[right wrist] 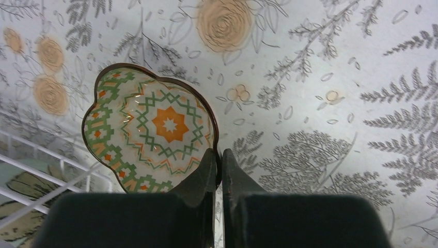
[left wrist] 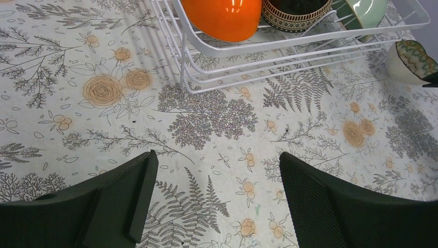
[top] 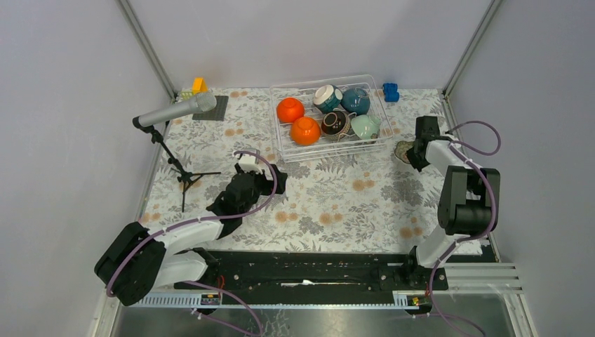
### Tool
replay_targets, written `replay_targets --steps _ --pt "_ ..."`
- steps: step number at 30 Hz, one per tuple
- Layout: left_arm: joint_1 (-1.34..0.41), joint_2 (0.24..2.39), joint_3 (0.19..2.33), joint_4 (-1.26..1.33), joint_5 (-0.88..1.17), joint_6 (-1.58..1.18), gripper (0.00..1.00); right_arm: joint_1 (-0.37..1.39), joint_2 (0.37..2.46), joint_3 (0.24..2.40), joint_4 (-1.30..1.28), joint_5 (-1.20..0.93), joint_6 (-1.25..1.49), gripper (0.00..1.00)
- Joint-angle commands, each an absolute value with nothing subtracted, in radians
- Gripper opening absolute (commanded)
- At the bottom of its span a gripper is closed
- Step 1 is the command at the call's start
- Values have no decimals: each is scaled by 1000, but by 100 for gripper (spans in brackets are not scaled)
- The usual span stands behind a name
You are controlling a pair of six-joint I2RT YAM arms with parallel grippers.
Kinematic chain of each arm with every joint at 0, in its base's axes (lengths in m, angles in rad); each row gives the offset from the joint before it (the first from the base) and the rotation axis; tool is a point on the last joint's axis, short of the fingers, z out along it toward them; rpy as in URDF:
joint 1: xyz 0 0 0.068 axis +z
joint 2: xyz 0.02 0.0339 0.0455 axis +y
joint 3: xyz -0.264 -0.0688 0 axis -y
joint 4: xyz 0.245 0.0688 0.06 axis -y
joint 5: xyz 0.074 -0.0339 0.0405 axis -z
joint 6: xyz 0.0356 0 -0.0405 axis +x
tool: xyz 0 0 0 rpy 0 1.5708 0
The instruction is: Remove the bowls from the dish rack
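Bowl (right wrist: 150, 129), rim clamped in right hand (right wrist: 219, 155), pattern clear only wrist-view; left hand (left wrist: 218, 157) released.

A grey microphone (top: 175, 111) on a black tripod (top: 184, 175) stands to the left of the left gripper (top: 275, 180), slanting up toward the far side. Farther off and left of that gripper lies a dark mat (top: 212, 109), with an orange block (top: 200, 85) and a yellow-green one (top: 186, 93) just beyond it. A blue toy block (top: 391, 92) sits beyond the right gripper (top: 414, 151), slightly to its left, on the floral tablecloth (top: 337, 200).

Six racked bowls (top: 304, 130); patterned bowl (right wrist: 155, 129) outside
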State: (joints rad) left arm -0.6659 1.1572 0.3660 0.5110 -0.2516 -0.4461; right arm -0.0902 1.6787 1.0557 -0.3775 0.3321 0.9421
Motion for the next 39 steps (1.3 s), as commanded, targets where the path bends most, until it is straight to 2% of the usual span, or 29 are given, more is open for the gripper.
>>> replay_targets --steps 1,4,6,16,27,28,29,32,36,39 --pt "-668 1174 378 574 -275 -419 93 -100 1725 1138 -351 374 977 0" --pt "-669 1174 385 561 -272 -419 93 -103 1754 1163 -351 374 977 0" --pt "-669 1169 384 561 -274 -419 93 -103 1753 1164 -323 421 933 21" --pt "-669 1171 384 564 -265 -419 93 -103 1709 1148 -322 422 931 22" --pt "-669 1134 363 584 -269 -414 93 -61 1484 1092 -322 422 931 22" --pt "-668 1132 364 580 -270 -414 93 -34 1453 1065 -219 351 734 33" --pt "-669 1121 362 579 -269 -414 93 -10 1424 1040 -92 338 639 38" --pt "-669 1095 333 615 -270 -411 92 76 1372 993 48 304 541 45" --pt "-669 1076 320 629 -270 -404 93 149 1395 1050 59 182 451 56" --pt "-669 1075 322 621 -273 -402 93 216 1456 1123 55 103 398 60"
